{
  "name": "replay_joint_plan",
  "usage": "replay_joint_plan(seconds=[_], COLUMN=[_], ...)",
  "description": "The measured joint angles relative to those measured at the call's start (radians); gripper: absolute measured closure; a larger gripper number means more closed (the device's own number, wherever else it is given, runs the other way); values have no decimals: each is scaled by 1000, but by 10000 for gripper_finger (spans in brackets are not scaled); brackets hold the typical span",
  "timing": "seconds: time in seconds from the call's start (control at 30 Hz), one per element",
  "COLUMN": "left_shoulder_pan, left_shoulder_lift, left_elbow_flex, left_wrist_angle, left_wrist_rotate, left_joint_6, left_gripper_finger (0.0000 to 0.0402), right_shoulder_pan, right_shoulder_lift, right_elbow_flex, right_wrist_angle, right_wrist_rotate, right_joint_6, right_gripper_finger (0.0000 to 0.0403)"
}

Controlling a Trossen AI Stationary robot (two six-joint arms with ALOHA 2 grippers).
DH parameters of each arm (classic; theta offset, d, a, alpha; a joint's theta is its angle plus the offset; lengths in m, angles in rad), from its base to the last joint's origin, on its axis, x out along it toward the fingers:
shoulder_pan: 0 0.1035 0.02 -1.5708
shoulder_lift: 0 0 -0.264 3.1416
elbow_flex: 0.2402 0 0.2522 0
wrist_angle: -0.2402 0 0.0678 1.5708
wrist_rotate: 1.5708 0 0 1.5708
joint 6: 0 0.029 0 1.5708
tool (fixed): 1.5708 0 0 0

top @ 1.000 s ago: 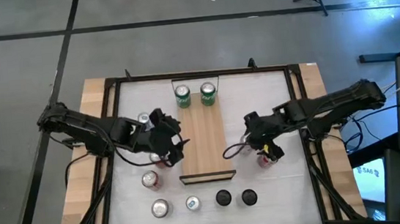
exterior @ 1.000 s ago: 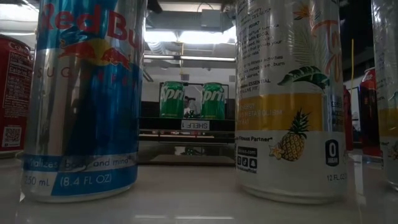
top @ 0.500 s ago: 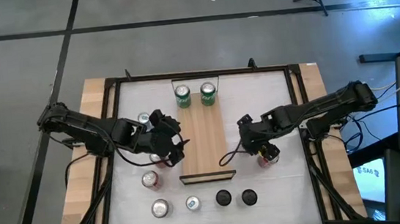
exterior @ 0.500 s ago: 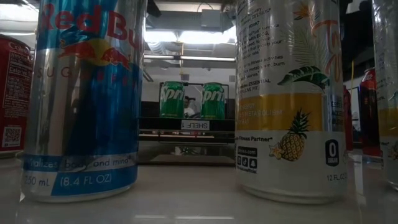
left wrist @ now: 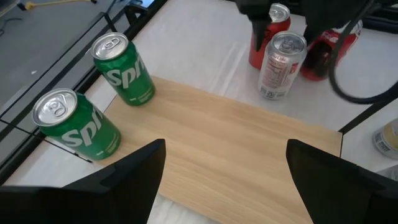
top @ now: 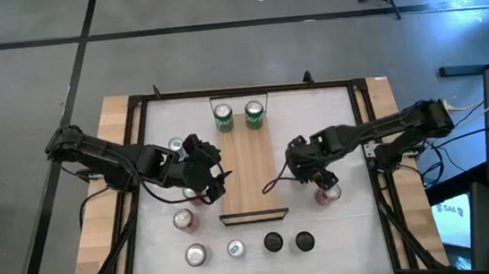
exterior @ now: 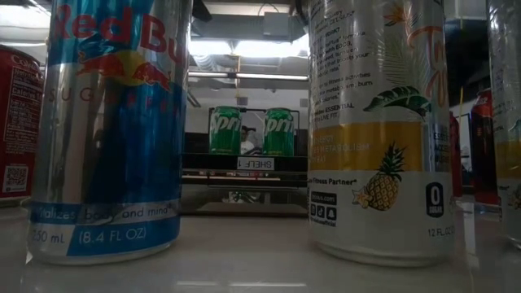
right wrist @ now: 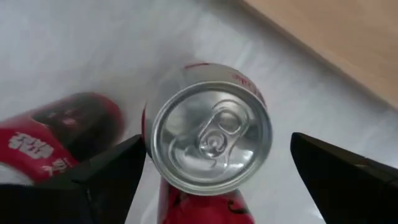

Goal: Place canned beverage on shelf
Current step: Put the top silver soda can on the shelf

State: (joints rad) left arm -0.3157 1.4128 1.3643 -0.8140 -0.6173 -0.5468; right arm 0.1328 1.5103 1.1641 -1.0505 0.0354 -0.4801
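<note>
Over the last second our right gripper (top: 305, 160) has slid inward toward the shelf (top: 249, 168); it now hangs, jaws wide open, straight above a silver can (right wrist: 208, 140) standing on the white tabletop (top: 342, 119) just beside the shelf's edge, two red cans standing next to it. We judge a descent and grasp comes next. Our left gripper (top: 205, 172) has not moved: open and empty at the shelf's other long edge. 2 green cans (top: 238, 115) already stand at the shelf's far end, the rest of the plank bare. More cans line the tabletop's near edge; grey floor surrounds it.
</note>
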Motion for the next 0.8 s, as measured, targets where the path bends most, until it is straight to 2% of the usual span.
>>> replay_joint_plan(seconds=[0.13, 0.33, 0.43, 0.67, 0.8], left_shoulder_pan=[0, 0, 0, 0, 0], left_shoulder_lift=[0, 0, 0, 0, 0], left_elbow_flex=[0, 0, 0, 0, 0], left_wrist_angle=[-1, -6, -6, -6, -6], left_wrist_rotate=[0, 1, 1, 1, 1], left_joint_6=[4, 6, 7, 7, 7], left_gripper_finger=[79, 79, 79, 79, 79], right_shoulder_pan=[-3, -2, -3, -3, -3], right_shoulder_lift=[21, 27, 27, 26, 26], right_elbow_flex=[-1, -1, -1, 0, 0], right_wrist_angle=[5, 19, 23, 31, 33], right_wrist_rotate=[-47, -55, -55, -52, -47], right_joint_6=[0, 1, 8, 57, 123], right_gripper_finger=[8, 12, 33, 108, 117])
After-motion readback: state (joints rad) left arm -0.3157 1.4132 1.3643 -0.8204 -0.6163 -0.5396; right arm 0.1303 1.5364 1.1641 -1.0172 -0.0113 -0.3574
